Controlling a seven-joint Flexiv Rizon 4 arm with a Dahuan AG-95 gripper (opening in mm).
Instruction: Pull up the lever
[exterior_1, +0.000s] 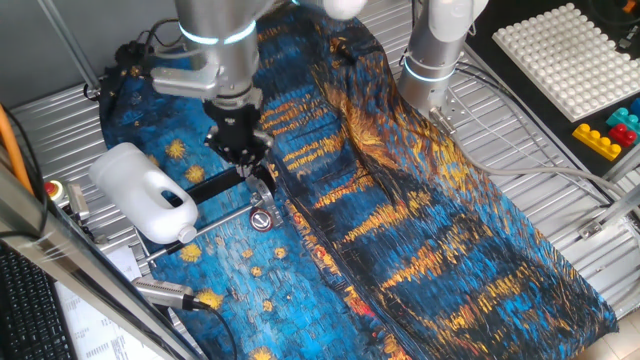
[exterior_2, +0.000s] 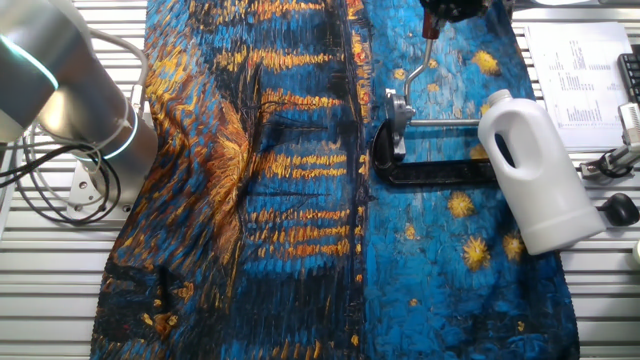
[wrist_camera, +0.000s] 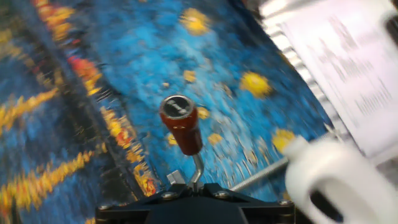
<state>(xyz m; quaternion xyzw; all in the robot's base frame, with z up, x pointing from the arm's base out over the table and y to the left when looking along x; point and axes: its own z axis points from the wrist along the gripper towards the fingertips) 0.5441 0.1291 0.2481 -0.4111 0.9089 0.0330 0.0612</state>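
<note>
The lever (wrist_camera: 181, 127) has a dark red sleeve with a round cap, and its thin metal stem runs down behind my fingertips. My gripper (wrist_camera: 196, 186) is shut. In one fixed view the gripper (exterior_1: 256, 172) hangs over the black-and-silver clamp (exterior_1: 215, 185), and the lever's red end (exterior_1: 262, 219) shows just below the fingers. In the other fixed view the gripper (exterior_2: 440, 12) sits at the top edge, above the clamp (exterior_2: 395, 125). The lever's joint with the clamp is hidden in the hand view.
A white plastic jug (exterior_1: 145, 195) (exterior_2: 535, 170) lies beside the clamp, with a long silver rod (exterior_2: 445, 123) between them. A blue and orange painted cloth (exterior_1: 420, 230) covers the table. A second arm's base (exterior_1: 435, 50) stands at the back. A printed sheet (exterior_2: 575, 70) lies near the jug.
</note>
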